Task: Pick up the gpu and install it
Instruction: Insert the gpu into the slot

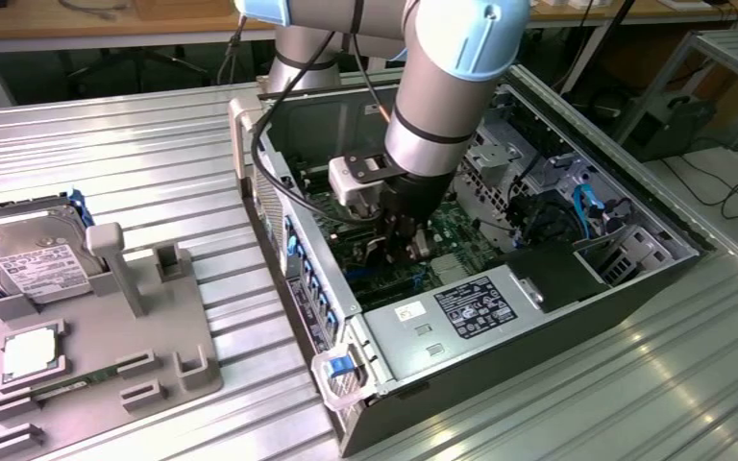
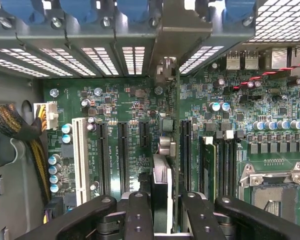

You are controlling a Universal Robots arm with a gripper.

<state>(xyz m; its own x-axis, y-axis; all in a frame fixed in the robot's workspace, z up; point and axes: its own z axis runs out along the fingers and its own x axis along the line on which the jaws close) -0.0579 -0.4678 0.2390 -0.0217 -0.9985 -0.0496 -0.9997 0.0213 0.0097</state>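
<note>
The gripper was clamped on the gpu, held edge-on. The thin dark card stood upright over the green motherboard, its metal bracket at the case's rear wall.

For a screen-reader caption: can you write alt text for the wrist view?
The fingers hold a gpu edge-on over the green motherboard, among its expansion slots. Vented rear slot covers run behind, and an empty CPU socket lies to one side.

Items counted: one open computer case, one motherboard, one graphics card, one hard drive, one grey fixture tray, one robot arm.
</note>
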